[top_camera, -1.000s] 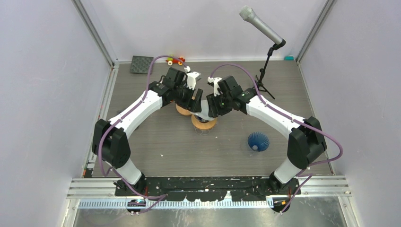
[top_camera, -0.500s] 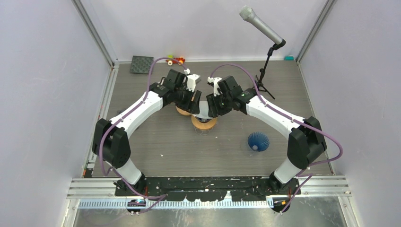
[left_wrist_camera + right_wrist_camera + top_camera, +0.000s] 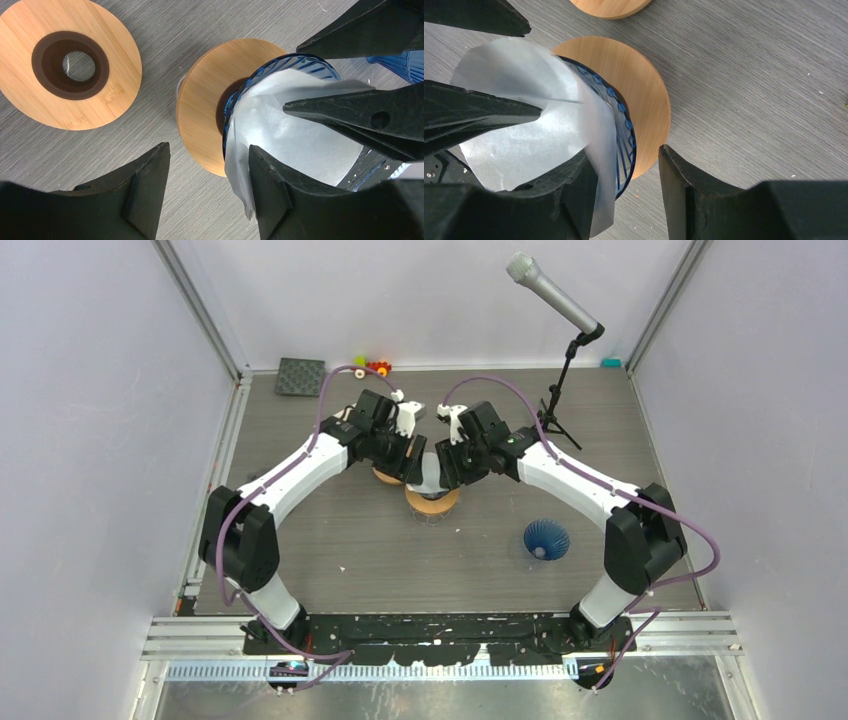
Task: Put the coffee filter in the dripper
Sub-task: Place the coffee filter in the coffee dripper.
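Left end effector (image 3: 207, 148) and right end effector (image 3: 624, 152) gape apart at the dripper (image 3: 280, 62), and that skewed coffee filter (image 3: 290, 135) could snag a finger and lift out.

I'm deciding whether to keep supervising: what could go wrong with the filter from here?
The coffee filter sits lopsided, one edge hanging over the rim of the dripper; it may crease or lift out when fingers withdraw. The left gripper and right gripper both straddle that rim, jaws open, so a sideways pull might nudge it off its bamboo base.
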Robot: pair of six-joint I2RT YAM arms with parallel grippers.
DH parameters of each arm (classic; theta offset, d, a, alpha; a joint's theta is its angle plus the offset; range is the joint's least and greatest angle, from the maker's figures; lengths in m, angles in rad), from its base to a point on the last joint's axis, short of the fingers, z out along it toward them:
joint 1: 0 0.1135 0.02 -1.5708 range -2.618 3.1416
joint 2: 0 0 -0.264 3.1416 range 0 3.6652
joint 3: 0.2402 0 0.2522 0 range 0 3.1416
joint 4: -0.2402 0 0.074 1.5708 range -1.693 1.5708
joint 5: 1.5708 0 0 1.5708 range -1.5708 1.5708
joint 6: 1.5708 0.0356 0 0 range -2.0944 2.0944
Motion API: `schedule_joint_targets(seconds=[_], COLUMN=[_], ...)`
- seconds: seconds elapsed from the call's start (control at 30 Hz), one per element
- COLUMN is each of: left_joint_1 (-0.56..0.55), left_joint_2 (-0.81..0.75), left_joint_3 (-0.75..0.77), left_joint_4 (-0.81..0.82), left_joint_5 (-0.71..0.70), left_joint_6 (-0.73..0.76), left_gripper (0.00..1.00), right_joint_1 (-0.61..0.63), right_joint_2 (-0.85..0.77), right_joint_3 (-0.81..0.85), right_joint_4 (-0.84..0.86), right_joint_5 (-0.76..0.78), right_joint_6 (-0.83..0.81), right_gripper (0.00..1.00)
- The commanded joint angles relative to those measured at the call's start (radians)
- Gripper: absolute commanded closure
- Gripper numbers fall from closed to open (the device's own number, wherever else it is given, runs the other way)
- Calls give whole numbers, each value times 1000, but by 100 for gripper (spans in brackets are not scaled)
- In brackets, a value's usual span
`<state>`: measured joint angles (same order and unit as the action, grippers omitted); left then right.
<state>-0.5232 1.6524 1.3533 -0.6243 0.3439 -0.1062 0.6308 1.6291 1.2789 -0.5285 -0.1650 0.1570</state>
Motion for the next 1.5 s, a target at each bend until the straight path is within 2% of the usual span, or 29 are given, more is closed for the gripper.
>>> schedule_joint_targets(seconds=[0.0,1.03,1.47], left_joint_1=[-1,-1,3], left_joint_2=[9,13,-10], left_joint_3=[3,-6,21], left_joint_4=[36,45,34], left_joint_5=[22,-12,-25], left_joint_6=[-13,14,40], left_gripper=[40,38,29], right_joint_1=[-3,-4,-11], right_joint_2=[8,28,20], right_joint_3=[1,52,131], right_joint_4=[27,2,-57], right_joint_5=[17,16,-31], right_joint_6=[-2,-37,-55], right_gripper=[49,49,46])
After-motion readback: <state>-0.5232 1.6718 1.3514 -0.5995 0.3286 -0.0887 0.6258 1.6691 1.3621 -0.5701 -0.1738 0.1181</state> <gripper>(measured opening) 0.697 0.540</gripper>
